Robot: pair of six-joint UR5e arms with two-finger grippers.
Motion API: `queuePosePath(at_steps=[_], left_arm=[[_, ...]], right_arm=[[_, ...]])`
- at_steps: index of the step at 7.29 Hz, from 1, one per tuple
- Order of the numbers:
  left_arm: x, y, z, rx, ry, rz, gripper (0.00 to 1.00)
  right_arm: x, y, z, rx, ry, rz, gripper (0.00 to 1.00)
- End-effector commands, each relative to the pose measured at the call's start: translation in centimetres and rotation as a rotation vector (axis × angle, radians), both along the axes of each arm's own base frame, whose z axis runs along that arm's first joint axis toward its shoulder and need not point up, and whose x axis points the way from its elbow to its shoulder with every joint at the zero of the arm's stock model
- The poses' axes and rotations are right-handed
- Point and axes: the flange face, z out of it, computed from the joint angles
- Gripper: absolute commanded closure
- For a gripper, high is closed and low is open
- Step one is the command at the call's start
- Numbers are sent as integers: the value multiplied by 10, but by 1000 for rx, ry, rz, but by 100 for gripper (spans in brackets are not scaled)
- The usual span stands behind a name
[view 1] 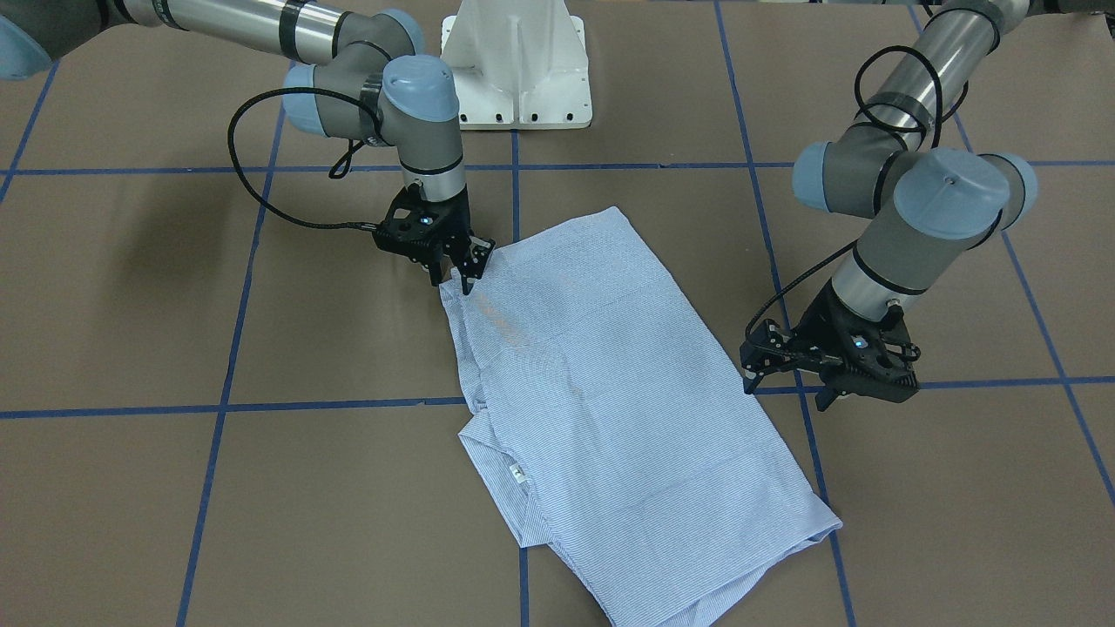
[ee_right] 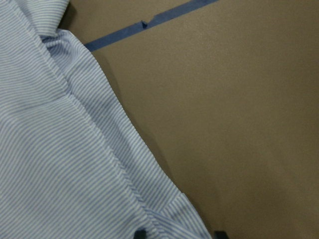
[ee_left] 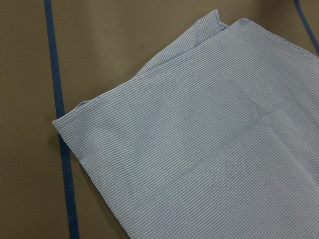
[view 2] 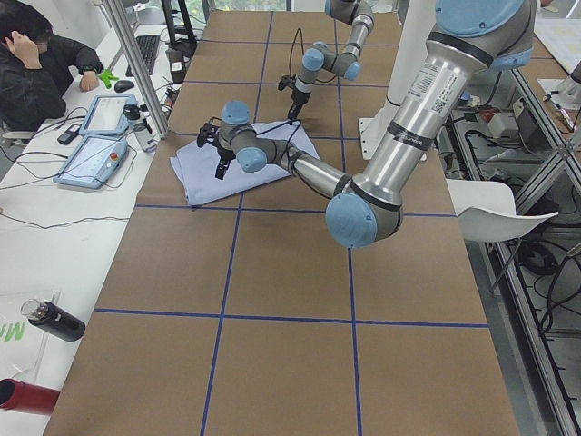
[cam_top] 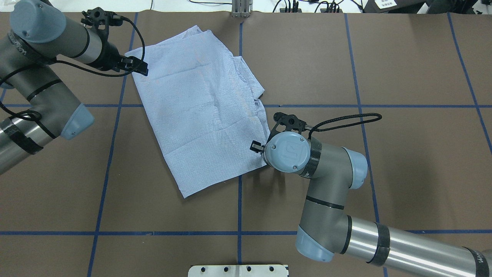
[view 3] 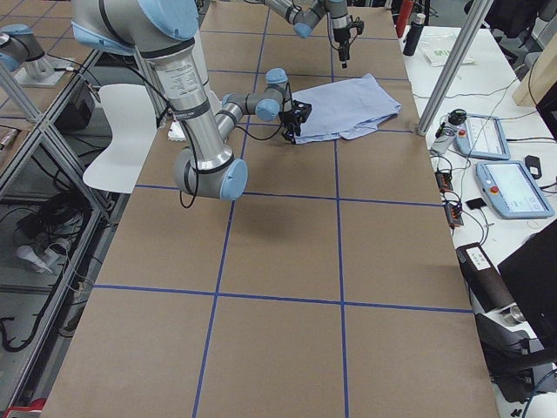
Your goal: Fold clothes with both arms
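The shirt [cam_top: 200,107] lies flat on the bench [cam_top: 384,173], folded to a rough rectangle that sits turned against the blue tape lines [cam_top: 239,200]. In the overhead view it is a little left of the middle and on the far half of the bench, across from the white base [view 1: 516,70].

At the left, the left tool [view 1: 786,392] hangs by the left edge of the shirt, near its far left corner. Its two fingers stand wide apart and nothing is between them. It does not touch the cloth. The left wrist view looks down on that corner, which lies over one tape line.

In the middle, the cloth is mostly smooth, with a few soft creases across it. On its right side the edges are less even, and some layers bunch there. In the front-facing view the collar [view 1: 496,453] shows at this side, with a small white label [view 1: 516,475] on it.

At the right, the right tool [view 1: 453,280] points down at the near right corner of the shirt. Its fingers are apart, not closed. In the right wrist view the two dark fingertips [ee_right: 142,233] show at the bottom, with the corner of the cloth between them. One tip is on the cloth or just above it, the other is over the bare bench. I cannot tell if they press on the cloth. The cloth is not lifted there.

In the left side view a person [view 2: 36,64] sits beside the bench.
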Motion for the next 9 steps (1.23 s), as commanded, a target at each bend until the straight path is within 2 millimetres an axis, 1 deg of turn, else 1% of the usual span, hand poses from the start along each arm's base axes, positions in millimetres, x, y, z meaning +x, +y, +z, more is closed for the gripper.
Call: queuePosePath(at_steps=[1, 2, 3, 4, 6, 7, 8, 9], left_arm=[[0, 1, -1, 2, 2, 0, 0], [0, 1, -1, 2, 2, 0, 0], [0, 1, -1, 2, 2, 0, 0], [0, 0, -1, 1, 1, 0, 0], [0, 1, -1, 2, 2, 2, 0], [0, 1, -1, 2, 2, 2, 0], [0, 2, -3, 4, 4, 3, 0], [-1, 4, -9, 8, 16, 6, 0]], right_arm=[[-1, 0, 0, -2, 2, 2, 66], [-2, 1, 1, -3, 5, 1, 67], [-2, 1, 0, -2, 4, 1, 76], [-3, 1, -4, 0, 0, -3, 100], [1, 1, -9, 4, -8, -3, 100], [7, 2, -17, 10, -24, -3, 100], [19, 4, -28, 16, -52, -5, 100], [38, 12, -44, 10, -51, 0, 100]])
